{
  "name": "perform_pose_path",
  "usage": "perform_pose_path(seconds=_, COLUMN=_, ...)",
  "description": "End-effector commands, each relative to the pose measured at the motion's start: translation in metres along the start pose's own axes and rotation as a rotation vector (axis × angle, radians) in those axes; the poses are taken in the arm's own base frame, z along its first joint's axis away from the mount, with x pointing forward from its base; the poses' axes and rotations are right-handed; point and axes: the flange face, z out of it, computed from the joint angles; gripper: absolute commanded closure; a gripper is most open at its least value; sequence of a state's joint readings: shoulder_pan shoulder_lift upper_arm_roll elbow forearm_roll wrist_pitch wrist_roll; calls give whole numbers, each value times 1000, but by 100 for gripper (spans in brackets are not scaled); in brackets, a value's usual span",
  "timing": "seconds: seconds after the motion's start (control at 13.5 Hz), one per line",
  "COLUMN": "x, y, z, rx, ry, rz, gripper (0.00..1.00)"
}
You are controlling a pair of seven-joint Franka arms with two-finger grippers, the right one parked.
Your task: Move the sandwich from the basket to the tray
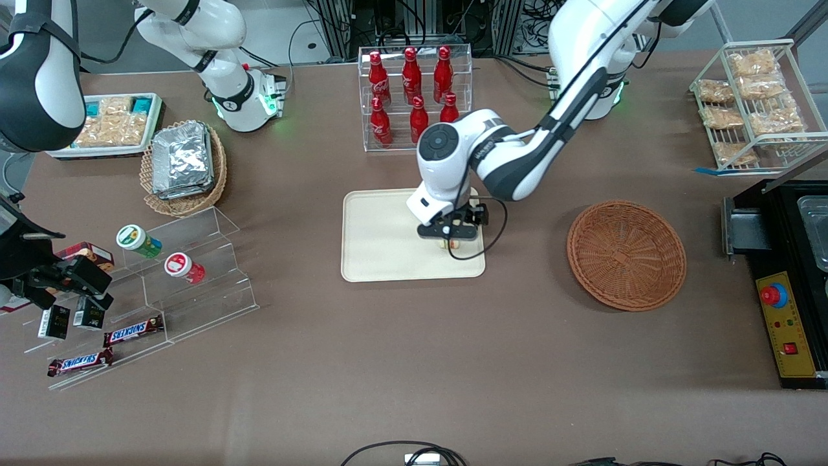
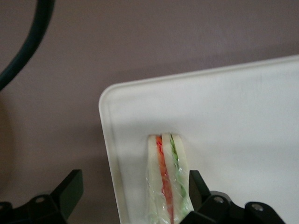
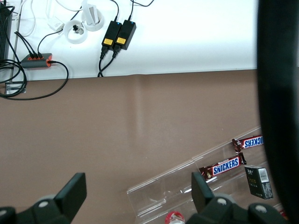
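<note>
The sandwich (image 1: 453, 244) (image 2: 167, 179), pale bread in clear wrap with red, orange and green layers, stands on edge on the cream tray (image 1: 381, 223) (image 2: 243, 112), near the tray corner closest to the reddish-brown basket (image 1: 626, 254). My left gripper (image 1: 452, 237) (image 2: 134, 181) hangs low over it, open. One finger (image 2: 197, 184) is in the air beside the sandwich's green side. The other finger (image 2: 70, 186) stands well off it, out past the tray's rim. Nothing lies in the basket.
A clear rack of red bottles (image 1: 414, 90) stands just past the tray, farther from the camera. Toward the parked arm's end are a tan basket of foil packets (image 1: 184, 162) and an acrylic stand with Snickers bars (image 1: 132, 331). A black control box (image 1: 786, 323) sits beside the basket.
</note>
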State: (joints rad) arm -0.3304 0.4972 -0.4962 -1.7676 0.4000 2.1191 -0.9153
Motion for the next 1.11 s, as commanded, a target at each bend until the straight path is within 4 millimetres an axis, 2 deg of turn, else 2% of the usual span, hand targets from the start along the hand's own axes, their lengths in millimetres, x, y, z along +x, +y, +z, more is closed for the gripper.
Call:
perform_pose_path(seconds=0.0, x=19, y=-33, z=-30, rx=-8, ry=10, rz=-93, gripper=0)
perform_pose_path(seconds=0.22, x=50, y=-82, z=-59, rx=-5, ry=-18, rz=-215, gripper=0)
perform_pose_path(seconds=0.59, x=95, y=-172, z=-86, rx=66, ry=-95, rz=-361, gripper=0)
perform_pose_path(seconds=0.81, x=104, y=-209, z=-91, rx=93, ry=-133, rz=-364, gripper=0)
perform_pose_path(seconds=0.96, x=109, y=-250, z=-98, rx=102, ry=-160, rz=-304, gripper=0)
perform_pose_path(seconds=1.04, x=108, y=-268, z=-111, rx=101, ry=-161, rz=-267, gripper=0)
